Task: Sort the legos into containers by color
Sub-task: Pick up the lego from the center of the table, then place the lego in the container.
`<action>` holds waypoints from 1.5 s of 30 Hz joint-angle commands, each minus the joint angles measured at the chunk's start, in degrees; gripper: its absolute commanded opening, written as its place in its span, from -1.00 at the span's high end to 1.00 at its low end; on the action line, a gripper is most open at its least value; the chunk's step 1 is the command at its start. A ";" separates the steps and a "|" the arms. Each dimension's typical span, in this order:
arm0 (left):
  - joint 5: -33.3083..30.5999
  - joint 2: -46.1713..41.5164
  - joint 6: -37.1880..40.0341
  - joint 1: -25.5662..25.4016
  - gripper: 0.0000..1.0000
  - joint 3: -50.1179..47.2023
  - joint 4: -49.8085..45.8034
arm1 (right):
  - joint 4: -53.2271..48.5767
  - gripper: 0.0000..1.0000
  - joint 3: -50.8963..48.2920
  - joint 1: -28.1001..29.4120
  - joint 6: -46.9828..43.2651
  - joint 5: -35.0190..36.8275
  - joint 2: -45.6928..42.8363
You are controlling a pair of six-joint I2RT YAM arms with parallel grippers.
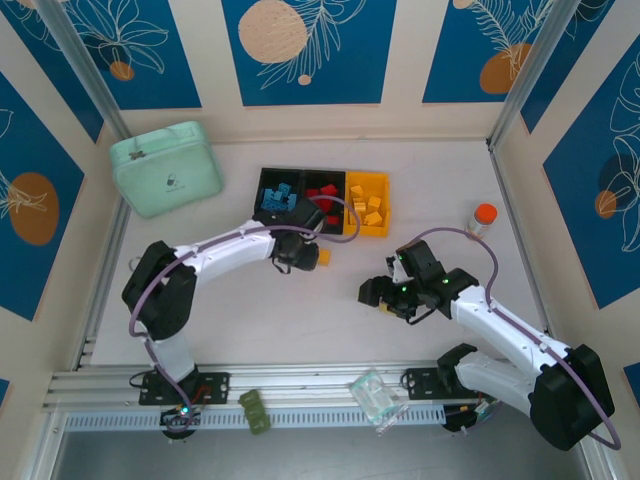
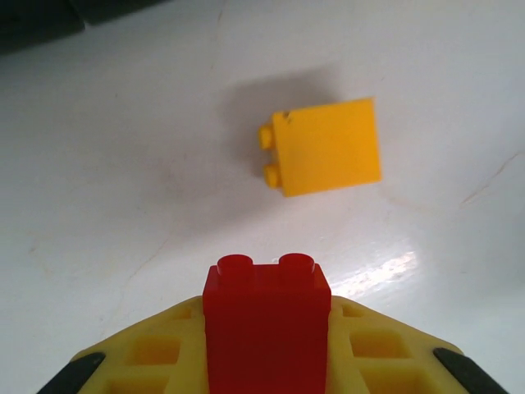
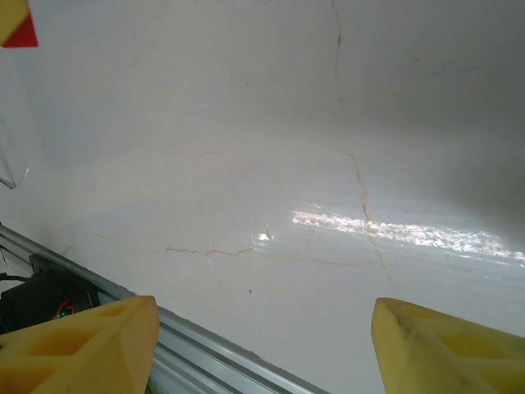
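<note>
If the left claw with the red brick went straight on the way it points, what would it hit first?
Probably the yellow brick lying on the table, just ahead of the left gripper and its red brick. Depth is unclear; the table might come first.

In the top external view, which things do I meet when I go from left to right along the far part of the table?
Mint-green case → black bin with blue legos → black bin with red legos → yellow bin → orange-capped bottle.

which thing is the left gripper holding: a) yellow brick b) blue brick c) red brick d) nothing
c: the left gripper is shut on a red brick, while a yellow brick lies loose on the table ahead of it.
</note>
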 commanded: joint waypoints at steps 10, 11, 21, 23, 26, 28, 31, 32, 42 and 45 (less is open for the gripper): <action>4.25 14.78 2.39 6.50 0.63 25.46 -5.08 | 0.89 -0.39 -2.05 -0.38 2.17 -0.36 -2.16; 4.31 16.26 2.47 6.95 0.62 27.27 -5.22 | 0.85 -0.38 -2.19 -0.41 2.33 -0.35 -2.30; 6.40 27.36 2.41 8.84 0.56 43.06 -8.22 | 0.52 -0.38 -2.67 -0.91 2.69 0.18 -2.57; 6.91 28.74 2.25 8.94 0.55 44.72 -8.50 | 0.43 -0.38 -2.68 -1.09 2.55 0.18 -2.55; 7.89 30.10 1.80 9.07 0.52 46.08 -8.34 | 0.34 -0.38 -2.64 -1.50 2.51 0.05 -2.55; 7.90 30.68 1.62 9.04 0.38 46.49 -8.25 | 0.26 -0.38 -2.58 -1.63 2.41 -0.08 -2.43; 7.90 30.71 1.45 9.03 0.21 46.73 -8.17 | 0.22 -0.38 -2.33 -1.77 2.34 -0.22 -2.44; 7.90 30.58 1.45 9.03 0.16 46.71 -8.24 | 0.13 -0.38 -2.19 -1.81 2.33 -0.28 -2.47; 7.87 24.63 1.37 9.02 0.05 41.47 -6.58 | -1.54 -0.38 0.30 -0.16 1.62 1.57 -1.55; 8.68 20.65 1.12 8.96 0.05 36.50 -4.46 | -2.02 -0.38 0.96 0.29 1.64 2.11 -1.69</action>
